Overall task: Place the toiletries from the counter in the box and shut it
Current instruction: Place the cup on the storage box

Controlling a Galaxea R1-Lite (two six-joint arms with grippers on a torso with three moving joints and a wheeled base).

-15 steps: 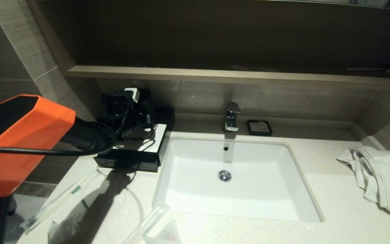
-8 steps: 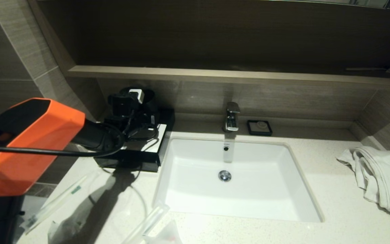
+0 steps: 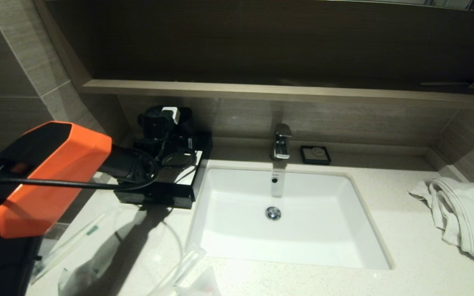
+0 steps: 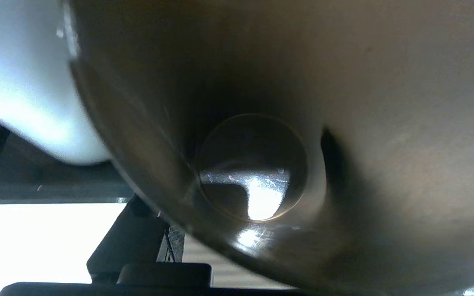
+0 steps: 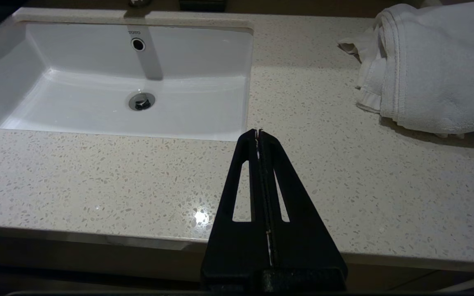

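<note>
Left gripper (image 3: 166, 128): reaches over the back of the box (image 3: 154, 195), near the wall. It seems clenched on the black cup (image 3: 184, 117). In the left wrist view the cup (image 4: 253, 164) fills the picture, mouth towards the camera, round bottom visible. The fingers themselves are not seen, so the grasp is a judgement.

Right gripper (image 5: 258, 135): jaws pressed together, empty, parked over the front of the counter (image 5: 97, 176) near the sink (image 5: 109, 82) corner.

Step in hand (judged): clearing the cup off the box top before loading. No toiletry is in the box yet, so the task is at an early stage.

Next move calls for setting the cup down on bare counter, clear of the box and of the wrapped items. Then the box must be opened. Its front stands close to the toiletries, so there is little room there.

Count, head view:
- long wrapped sticks: 2, one with a green mark (image 3: 78, 236) at the counter's left front, one clear (image 3: 183, 263) at the sink's front left corner
- pale packets: 2, one (image 3: 76, 279) beside the marked stick and one (image 3: 204, 285) at the picture's lower edge, partly cut off
- box: 1
- cup: 1
- soap dish (image 3: 315, 154): 1, beside the tap (image 3: 281, 142)
- towel (image 3: 463, 213): 1, far right
- shelf (image 3: 261, 90): 1
</note>
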